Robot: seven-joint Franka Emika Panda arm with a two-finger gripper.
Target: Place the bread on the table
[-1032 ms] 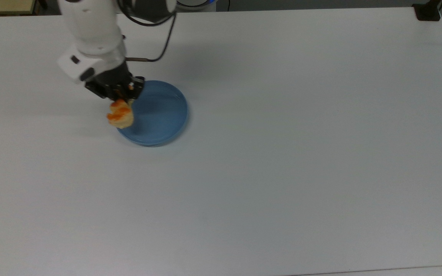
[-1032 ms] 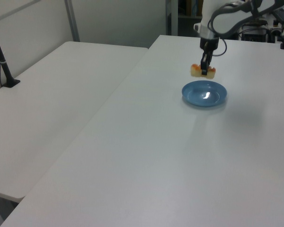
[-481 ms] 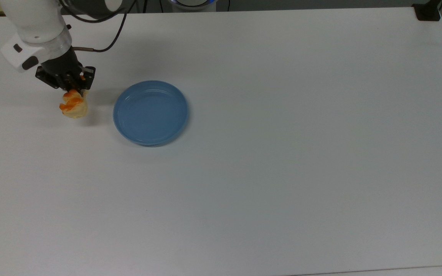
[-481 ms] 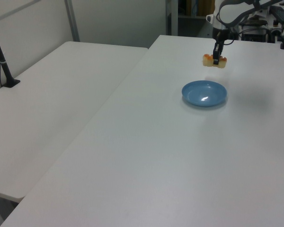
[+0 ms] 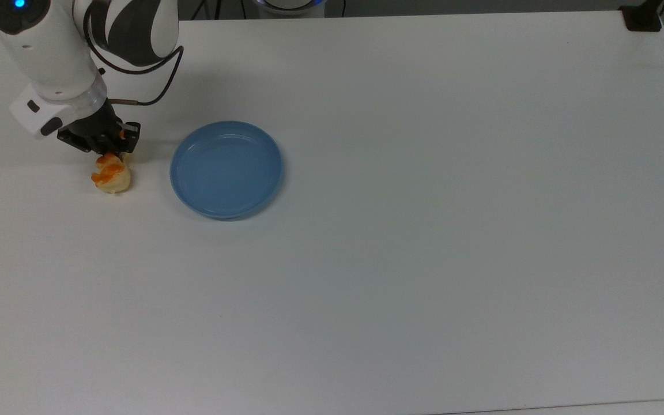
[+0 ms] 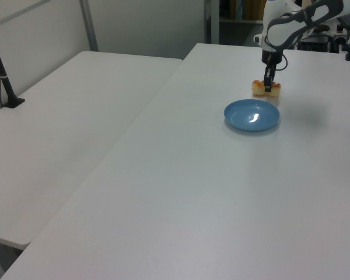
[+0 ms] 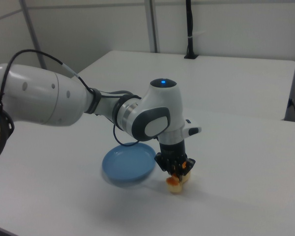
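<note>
Your gripper (image 5: 108, 151), upper left of the top view, has its jaws clamped on the bread (image 5: 111, 175), low over the table (image 5: 424, 230), left of the blue plate (image 5: 226, 169). No readable writing.

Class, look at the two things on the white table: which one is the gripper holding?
The bread, a small pale-yellow bun with orange glaze, held by the gripper beside the blue plate on the table.

The arm reached in from the top view's upper left, its white wrist angled downward. The end effector (image 5: 110, 155) pointed down, its black fingers (image 7: 177, 169) closed on the bread (image 5: 111, 175). A blue light glowed on the upper joint, and a black cable looped beside the wrist.
</note>
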